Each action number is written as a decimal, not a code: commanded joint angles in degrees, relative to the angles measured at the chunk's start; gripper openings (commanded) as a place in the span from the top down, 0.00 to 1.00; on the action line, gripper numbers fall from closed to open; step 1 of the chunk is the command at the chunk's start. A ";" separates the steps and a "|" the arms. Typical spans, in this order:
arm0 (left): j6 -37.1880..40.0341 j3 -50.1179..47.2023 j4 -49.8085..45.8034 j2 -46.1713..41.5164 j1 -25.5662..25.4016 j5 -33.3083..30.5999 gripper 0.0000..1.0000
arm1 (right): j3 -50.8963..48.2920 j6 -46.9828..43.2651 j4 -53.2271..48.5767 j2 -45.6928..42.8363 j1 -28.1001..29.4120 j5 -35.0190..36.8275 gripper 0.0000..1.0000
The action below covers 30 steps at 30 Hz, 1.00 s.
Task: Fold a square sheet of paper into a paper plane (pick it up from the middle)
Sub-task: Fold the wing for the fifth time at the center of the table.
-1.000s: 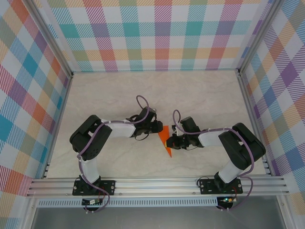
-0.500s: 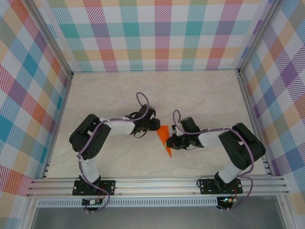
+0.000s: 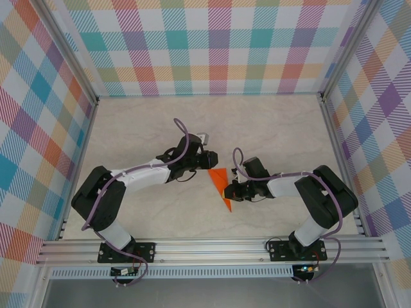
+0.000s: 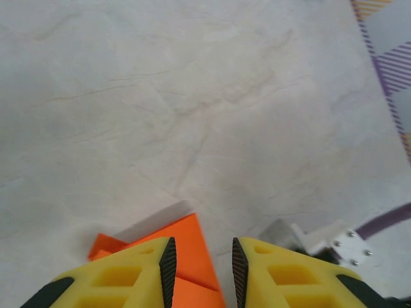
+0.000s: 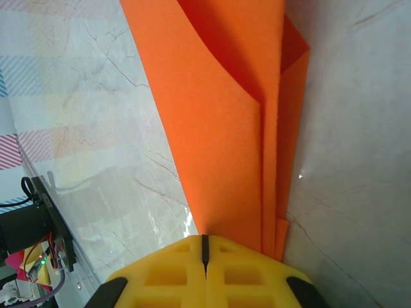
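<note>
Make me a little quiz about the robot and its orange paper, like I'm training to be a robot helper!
1. True or false: the right pincer is shut on the orange paper.
2. Which pincer has its fingers apart? A: left pincer. B: right pincer.
3. Fill in: under the paper lies the pale marbled ___.
Key: 1 true; 2 A; 3 table.

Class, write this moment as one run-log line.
orange paper: folded, on table | left claw: open above its corner | right claw: shut, tips on paper
</note>
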 commanded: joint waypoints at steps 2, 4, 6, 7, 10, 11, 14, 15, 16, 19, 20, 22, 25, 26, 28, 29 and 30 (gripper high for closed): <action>-1.98 -0.85 3.10 4.89 -1.30 7.53 0.72 | -0.29 -0.03 -5.00 0.72 0.56 -0.02 0.97; -2.99 -0.70 4.19 7.56 -2.09 8.05 0.73 | 0.23 0.22 -5.47 0.07 0.49 -0.05 0.97; -4.80 -0.62 4.30 9.57 -2.34 7.04 0.73 | 0.95 0.36 -6.08 -0.59 0.50 0.00 0.96; -5.30 -0.67 4.81 10.50 -2.57 6.66 0.73 | 1.22 0.34 -6.60 -0.87 0.49 0.18 0.96; -6.14 -1.10 5.10 11.96 -2.69 4.53 0.73 | 1.75 0.45 -7.58 -1.91 0.49 0.47 0.96; -6.21 -1.20 5.05 12.47 -2.85 3.91 0.73 | 1.74 0.53 -7.75 -2.42 0.49 0.39 0.96; -5.96 -1.19 4.34 14.09 -2.77 2.03 0.73 | 2.07 0.65 -8.88 -5.01 0.49 0.11 0.95; -5.98 -1.34 4.41 14.63 -2.85 1.70 0.73 | 2.20 0.67 -9.29 -6.20 0.50 0.12 0.94; -6.00 -1.51 4.28 15.16 -2.78 1.45 0.73 | 2.26 0.67 -9.59 -7.22 0.49 -0.06 0.93; -6.29 -1.93 4.83 16.47 -2.81 1.70 0.73 | 3.35 0.31 -10.36 -8.27 0.58 -1.46 0.90; -6.42 -1.99 4.98 16.72 -2.82 1.73 0.73 | 3.74 0.31 -10.46 -8.06 0.58 -1.48 0.90; -6.64 -2.17 5.34 17.07 -2.80 1.84 0.73 | 4.55 0.49 -9.68 -6.54 0.86 -2.58 0.90; -6.66 -2.18 5.39 17.34 -2.96 2.14 0.73 | 5.57 0.69 -8.94 -3.44 1.28 -2.22 0.90; -6.65 -2.05 5.25 17.22 -2.91 2.07 0.73 | 5.94 0.67 -8.92 -2.13 1.30 -2.47 0.89; -6.46 -2.20 4.79 17.16 -2.93 1.67 0.74 | 6.77 0.09 -9.43 0.98 1.38 -2.26 0.90; -6.40 -2.18 4.53 17.16 -2.88 1.54 0.74 | 6.72 0.00 -9.54 2.15 1.37 -1.76 0.90; -6.39 -2.06 4.36 17.12 -2.92 1.53 0.74 | 6.37 0.04 -9.48 3.16 1.43 -1.25 0.90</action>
